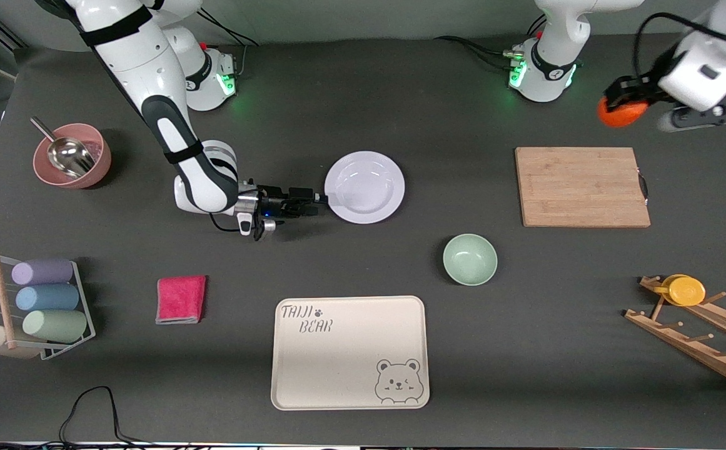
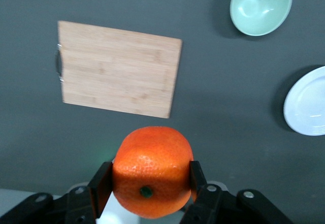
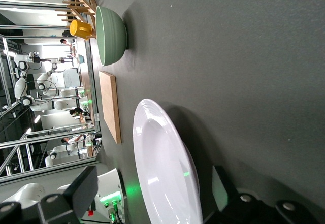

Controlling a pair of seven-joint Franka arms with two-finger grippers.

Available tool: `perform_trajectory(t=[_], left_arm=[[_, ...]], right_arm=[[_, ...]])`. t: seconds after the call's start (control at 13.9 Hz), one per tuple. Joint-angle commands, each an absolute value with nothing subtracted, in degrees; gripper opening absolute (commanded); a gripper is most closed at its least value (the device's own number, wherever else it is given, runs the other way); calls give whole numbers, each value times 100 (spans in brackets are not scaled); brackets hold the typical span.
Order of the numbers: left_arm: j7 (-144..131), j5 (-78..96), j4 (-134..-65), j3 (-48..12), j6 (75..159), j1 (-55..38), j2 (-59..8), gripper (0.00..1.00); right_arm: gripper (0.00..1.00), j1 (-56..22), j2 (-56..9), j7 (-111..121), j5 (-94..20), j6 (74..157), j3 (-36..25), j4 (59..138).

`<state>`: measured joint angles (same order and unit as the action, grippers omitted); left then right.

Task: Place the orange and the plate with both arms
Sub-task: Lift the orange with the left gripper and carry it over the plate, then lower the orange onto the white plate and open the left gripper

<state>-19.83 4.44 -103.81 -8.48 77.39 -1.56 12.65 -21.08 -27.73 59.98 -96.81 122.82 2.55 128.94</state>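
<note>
The orange (image 1: 622,113) is clamped in my left gripper (image 1: 619,103), held high in the air over the table at the left arm's end, above the spot beside the cutting board. In the left wrist view the orange (image 2: 151,170) fills the gap between both black fingers (image 2: 101,183), with its stem dimple facing the camera. The white plate (image 1: 366,186) lies flat on the table mid-way along. My right gripper (image 1: 320,200) is low at the plate's rim, open, one finger on either side of the rim (image 3: 162,153); its fingers (image 3: 84,188) stand clear of the plate.
A wooden cutting board (image 1: 581,186) lies toward the left arm's end. A mint-green bowl (image 1: 469,259) and the cream bear tray (image 1: 350,353) lie nearer the camera than the plate. There is also a pink cloth (image 1: 181,299), a pink bowl with scoop (image 1: 72,156), a cup rack (image 1: 44,306), and a wooden rack with a yellow cup (image 1: 688,290).
</note>
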Motion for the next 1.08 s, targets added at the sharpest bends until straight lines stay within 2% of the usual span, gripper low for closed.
perform_trajectory(t=[0.0, 0.22, 0.43, 1.01], left_arm=[[-3659, 668, -10257, -1807, 8198, -220, 924, 0], [-5522, 677, -10248, -2862, 9076, -377, 275, 0], [-6992, 572, -10248, -3462, 10104, -693, -490, 0], [-9086, -421, -10257, -3463, 11907, -1880, -2125, 0]], right_arm=[[100, -2136, -2628, 6135, -9870, 12331, 255, 12990], [100, -2136, -2628, 6135, -9870, 12322, 255, 12990], [100, -2136, -2628, 6135, -9870, 12322, 255, 12990], [100, -2127, -2646, 6152, -9879, 12322, 264, 13008]])
